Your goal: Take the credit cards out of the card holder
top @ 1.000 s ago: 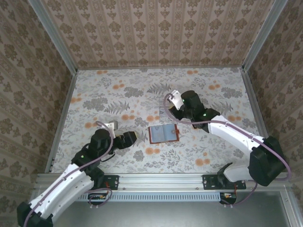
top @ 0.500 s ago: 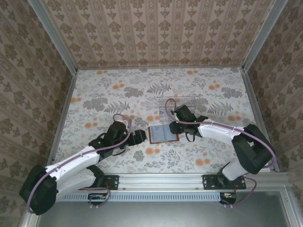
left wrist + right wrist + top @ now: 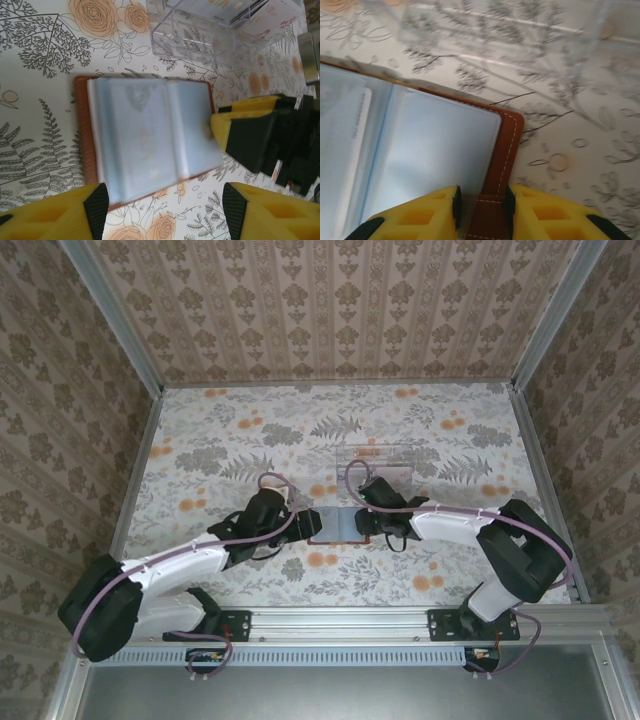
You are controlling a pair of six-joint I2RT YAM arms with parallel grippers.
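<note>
your left gripper [image 3: 165, 200] has its jaws wide apart with nothing touching either pad. the card holder [image 3: 145, 140] lies open on the floral table [image 3: 240, 430] just ahead of those jaws, its grey-blue pockets facing up and its brown cover showing round the edge. past it, further out from the left jaws, sits a clear tray [image 3: 195, 40].

your right gripper [image 3: 481, 200] meets the holder from the opposite side. its jaws stand only narrowly apart, with the holder's brown stitched edge in the gap between them. you cannot tell whether the pads actually press on it. one of the credit cards [image 3: 350, 120], pale, with small print along its edge, sits inside a pocket ahead and left of the right jaws.
</note>
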